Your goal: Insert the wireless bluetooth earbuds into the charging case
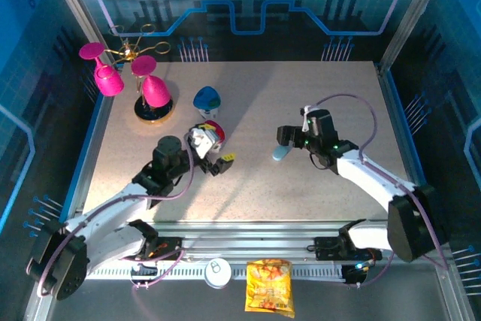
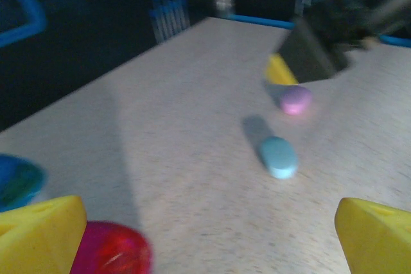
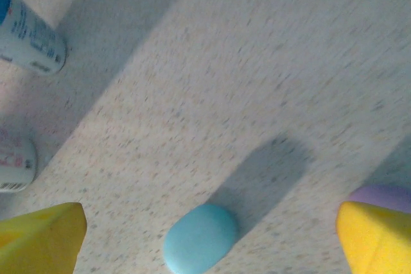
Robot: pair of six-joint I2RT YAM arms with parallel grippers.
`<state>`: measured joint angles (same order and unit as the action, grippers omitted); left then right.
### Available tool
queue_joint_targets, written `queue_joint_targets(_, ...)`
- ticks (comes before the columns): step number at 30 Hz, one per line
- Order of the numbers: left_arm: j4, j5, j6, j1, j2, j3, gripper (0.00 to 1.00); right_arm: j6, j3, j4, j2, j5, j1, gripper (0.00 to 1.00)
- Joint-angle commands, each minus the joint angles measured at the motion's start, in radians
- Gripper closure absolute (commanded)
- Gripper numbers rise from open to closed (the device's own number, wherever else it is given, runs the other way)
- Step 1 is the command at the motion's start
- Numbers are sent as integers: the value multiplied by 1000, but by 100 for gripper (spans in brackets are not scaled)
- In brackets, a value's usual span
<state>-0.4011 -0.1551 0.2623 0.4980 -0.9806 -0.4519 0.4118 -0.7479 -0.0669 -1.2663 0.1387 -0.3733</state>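
The right gripper [image 3: 209,235] hangs over the middle of the table [image 1: 323,201] with its yellow pads [image 3: 376,235] spread wide and nothing held. In its wrist view the pale blue charging case [image 3: 199,239] lies closed on the table in the gap between them, touching neither pad. From above, the same case appears as a small pale pebble just beside the dark gripper body.

The left wrist view adds a second, pinkish-purple case [image 2: 295,99], just beyond the blue one and close under the right gripper. In the right wrist view only its edge peeks out from behind one yellow pad.

The left gripper [image 2: 205,239] is also wide open and holds nothing. A red rounded object [image 2: 109,255] sits just beside one of its pads. The top view places this gripper next to two white items, one red-topped and one blue-topped [image 1: 207,139], well apart from both cases.
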Motion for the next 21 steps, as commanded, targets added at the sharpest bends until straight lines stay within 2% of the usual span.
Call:
queue_joint_targets(1, -26, 274, -58, -26, 59, 48, 1, -163, 50, 55, 61, 159, 38, 0)
queue_joint_targets(6, -72, 483, -122, -102, 100, 145, 1, -318, 181, 272, 92, 282, 104, 0)
queue_joint_targets(9, -103, 535, -154, -162, 99, 190, 1, -418, 289, 500, 61, 306, 145, 0)
queue_joint_targets(13, -155, 504, -192, -267, 53, 221, 1, -401, 387, 750, -36, 250, 210, 0)
queue_joint_targets(17, -263, 394, -239, -385, -64, 247, 1, -392, 397, 860, -83, 180, 257, 0)
queue_joint_targets(21, -407, 296, -235, -428, -203, 235, 1, -347, 429, 1054, -207, 74, 326, 0)
